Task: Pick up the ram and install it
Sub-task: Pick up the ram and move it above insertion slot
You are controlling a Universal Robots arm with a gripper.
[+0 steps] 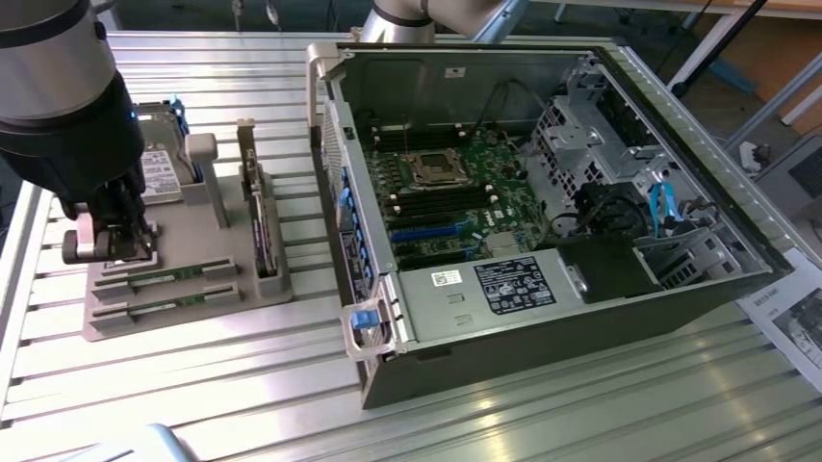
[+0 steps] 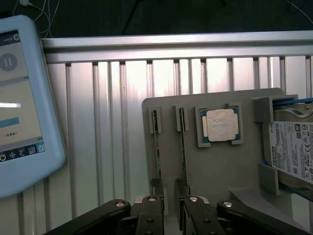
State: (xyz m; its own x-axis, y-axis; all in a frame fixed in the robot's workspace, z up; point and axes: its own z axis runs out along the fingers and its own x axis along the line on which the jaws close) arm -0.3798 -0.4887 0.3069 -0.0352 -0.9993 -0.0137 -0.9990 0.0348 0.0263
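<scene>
Gripper (image 2: 169, 187) jaws stand apart, grasping nothing, low over one end of the two green ram strips (image 2: 155, 147) seated side by side in slots of a gray tray (image 2: 220, 169), a silver processor chip (image 2: 221, 125) just beside them and the open computer case (image 1: 514, 192) farther off.

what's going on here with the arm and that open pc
A robot arm's gripper hangs open just above a gray parts tray, lined up with the ends of the two ram sticks. Both sticks sit in their tray slots and neither is gripped. Beside the tray, the computer case lies open with its motherboard exposed.
</scene>
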